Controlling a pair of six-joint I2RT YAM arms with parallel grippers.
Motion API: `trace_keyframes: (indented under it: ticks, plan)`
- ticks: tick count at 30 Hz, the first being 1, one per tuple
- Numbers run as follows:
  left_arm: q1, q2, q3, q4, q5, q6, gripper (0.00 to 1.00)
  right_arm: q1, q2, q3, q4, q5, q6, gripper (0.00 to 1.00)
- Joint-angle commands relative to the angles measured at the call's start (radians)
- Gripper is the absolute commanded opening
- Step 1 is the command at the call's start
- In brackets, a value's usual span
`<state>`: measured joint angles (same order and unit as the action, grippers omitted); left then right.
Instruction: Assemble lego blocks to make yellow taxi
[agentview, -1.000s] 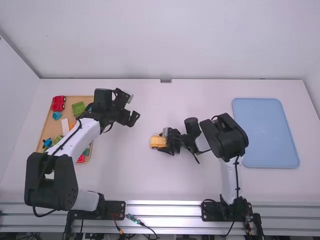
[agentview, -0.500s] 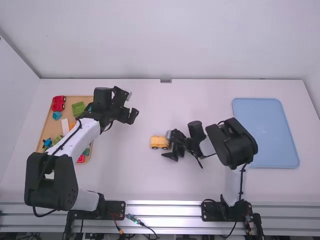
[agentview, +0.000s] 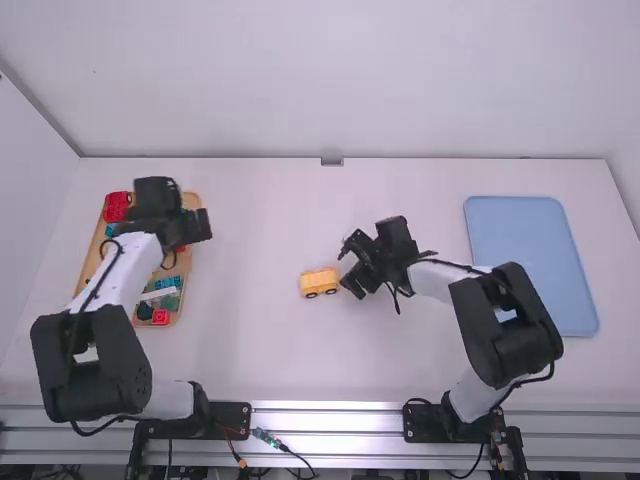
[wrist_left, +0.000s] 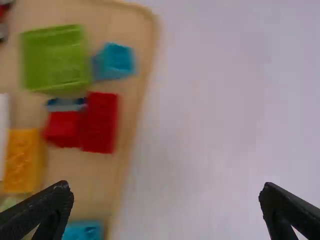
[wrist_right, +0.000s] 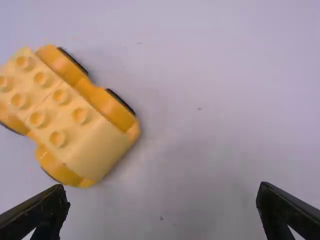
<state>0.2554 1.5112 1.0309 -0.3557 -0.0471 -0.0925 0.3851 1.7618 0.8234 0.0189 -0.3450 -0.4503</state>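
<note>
The yellow car (agentview: 320, 282) stands on its wheels in the middle of the table; the right wrist view shows the yellow car (wrist_right: 65, 115) with light yellow studded bricks on its orange-yellow base. Just right of it is my right gripper (agentview: 350, 268), not touching it; seen from the wrist, the right gripper (wrist_right: 162, 197) is open with nothing between its fingers. My left gripper (agentview: 205, 224) is over the right edge of the wooden tray; in its wrist view the left gripper (wrist_left: 167, 197) is wide open. An orange-yellow brick (wrist_left: 22, 160) lies in the tray.
The wooden tray (agentview: 92, 250) at the left holds several pieces, including a green brick (wrist_left: 55, 57), a red piece (wrist_left: 101, 122) and a teal brick (wrist_left: 114, 61). A blue tray (agentview: 530, 265) lies at the right.
My left arm has swung left, onto the wooden tray's side. The right gripper has backed off to the right, away from the yellow car, which now stands free.
</note>
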Motion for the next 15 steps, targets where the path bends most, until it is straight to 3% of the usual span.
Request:
trace_keyframes:
  ticks: [1, 5, 12, 15]
  plan:
    - [0.126, 0.022, 0.061, -0.022, 0.143, 0.019, 0.99, -0.006, -0.032, 0.113, -0.1, 0.089, 0.035, 0.99]
    - [0.231, 0.081, 0.1, -0.074, 0.282, 0.104, 0.98, -0.004, -0.032, 0.23, -0.26, 0.135, 0.035, 0.99]
    - [0.261, 0.226, 0.201, -0.156, 0.208, 0.146, 0.93, -0.007, -0.032, 0.34, -0.435, 0.161, 0.013, 0.99]
    - [0.261, 0.287, 0.261, -0.193, 0.207, 0.168, 0.99, -0.006, -0.032, 0.349, -0.453, 0.163, -0.045, 0.99]
